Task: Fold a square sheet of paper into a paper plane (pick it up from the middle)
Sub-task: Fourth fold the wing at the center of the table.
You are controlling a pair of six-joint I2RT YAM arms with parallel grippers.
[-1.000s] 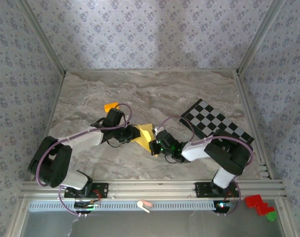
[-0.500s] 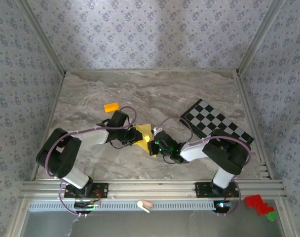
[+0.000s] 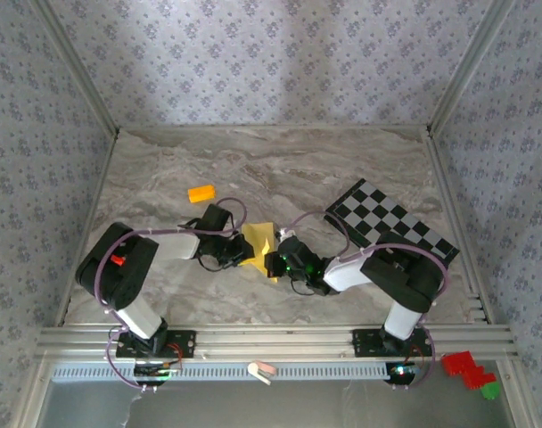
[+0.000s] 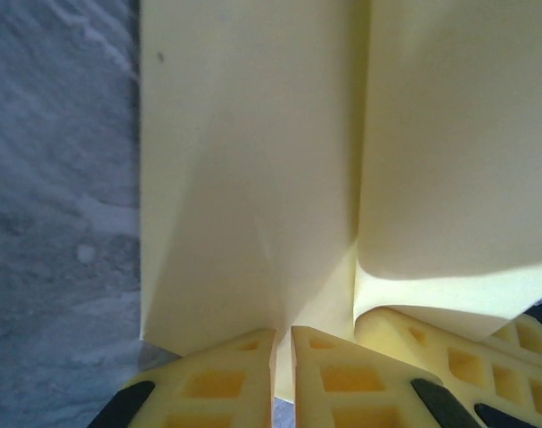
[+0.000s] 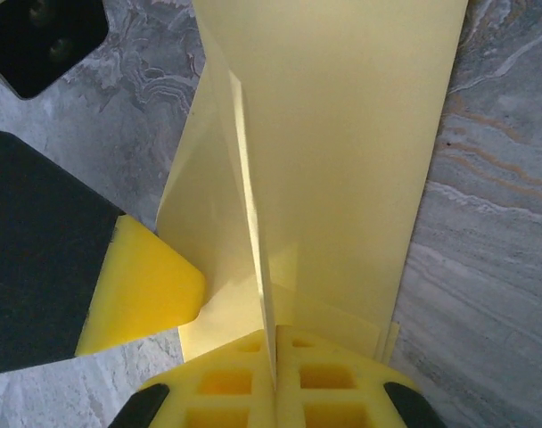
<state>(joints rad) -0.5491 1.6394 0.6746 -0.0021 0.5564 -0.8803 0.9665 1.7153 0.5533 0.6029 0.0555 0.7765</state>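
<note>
Square sheet of paper (image 3: pixel 259 242), part-folded: light, limp, crease-prone.
Pinched by near-closed left gripper (image 4: pixel 283 343) and fully closed right gripper (image 5: pixel 275 343); grips best along creases.

A grey marbled table (image 3: pixel 342 160) bears an orange block (image 3: pixel 201 193) and a checkered board (image 3: pixel 391 223).

The left arm is swinging its elbow rightward and away from the near edge, its upper link now standing steeper. The left gripper (image 3: pixel 239 253) is drawing clear of the small orange block (image 3: pixel 201 193), which is now lying fully uncovered, and its jaws are narrowing onto the pale-yellow paper (image 3: pixel 260 239). The right gripper (image 3: pixel 273 264) is holding nearly still beside the left one, and the paper between them is gathering into a narrower fold, showing less yellow from above
</note>
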